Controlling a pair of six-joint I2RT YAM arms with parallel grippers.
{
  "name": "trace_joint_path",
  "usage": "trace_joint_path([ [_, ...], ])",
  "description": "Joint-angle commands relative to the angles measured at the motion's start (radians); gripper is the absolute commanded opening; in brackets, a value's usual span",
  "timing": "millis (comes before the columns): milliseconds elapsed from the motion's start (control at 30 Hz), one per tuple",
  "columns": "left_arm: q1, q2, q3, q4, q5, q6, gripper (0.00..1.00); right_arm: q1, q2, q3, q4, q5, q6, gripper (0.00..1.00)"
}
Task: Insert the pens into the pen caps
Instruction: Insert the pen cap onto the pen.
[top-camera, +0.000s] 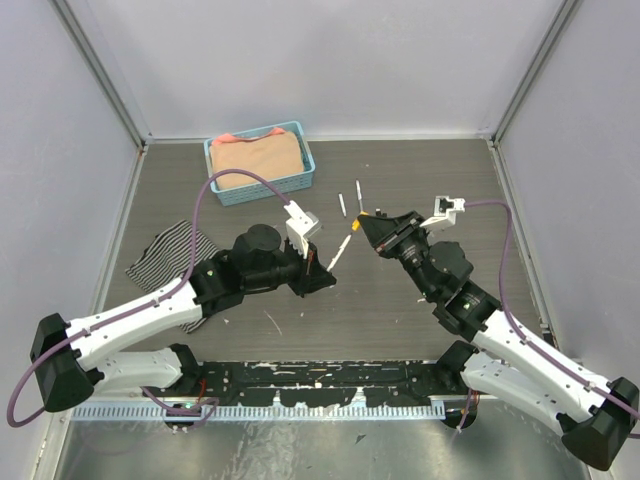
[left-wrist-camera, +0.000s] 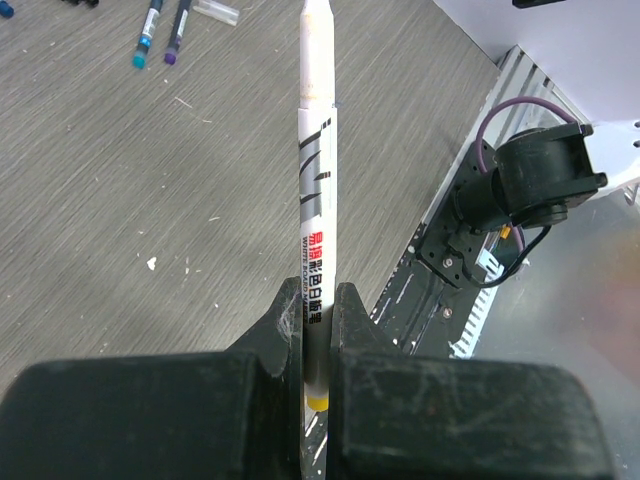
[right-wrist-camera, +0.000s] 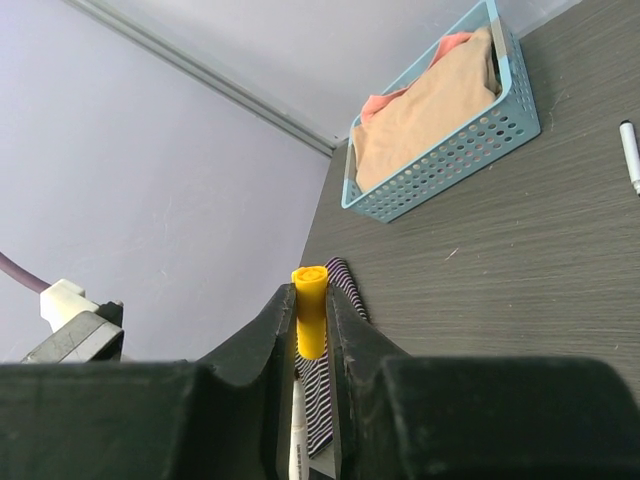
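Observation:
My left gripper (top-camera: 322, 272) is shut on a white pen (left-wrist-camera: 316, 200) with black and red print, gripped near its yellow-banded end. The pen (top-camera: 340, 248) slants up and to the right toward my right gripper (top-camera: 368, 222). That gripper (right-wrist-camera: 311, 310) is shut on a yellow pen cap (right-wrist-camera: 309, 312). The pen's white barrel (right-wrist-camera: 297, 435) shows just below the cap, in line with it. It is not in the cap yet. Two more pens (top-camera: 342, 203) lie on the table behind the grippers, with blue (left-wrist-camera: 148, 35) and purple (left-wrist-camera: 176, 33) tips in the left wrist view.
A blue basket (top-camera: 305, 150) holding peach cloth stands at the back left, and it also shows as a basket (right-wrist-camera: 470, 140) in the right wrist view. A striped cloth (top-camera: 168, 262) lies at the left by my left arm. Another pen (right-wrist-camera: 629, 155) lies at the right wrist view's edge.

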Motion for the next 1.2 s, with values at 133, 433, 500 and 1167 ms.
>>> trace_joint_path([
  [133,-0.003,0.008,0.016,0.030,0.014,0.019,0.00,0.000,-0.035,0.040,0.065,0.001,0.001,0.06],
  [433,-0.003,0.016,0.020,0.037,0.018,0.019,0.00,-0.001,-0.032,0.046,0.054,-0.020,0.000,0.06],
  [500,-0.004,0.015,0.022,0.037,0.014,0.019,0.00,0.000,-0.033,0.047,0.044,-0.021,0.000,0.06],
  [1167,-0.003,0.010,0.023,0.040,-0.007,0.021,0.00,-0.001,-0.038,0.056,0.009,-0.036,-0.004,0.06],
])
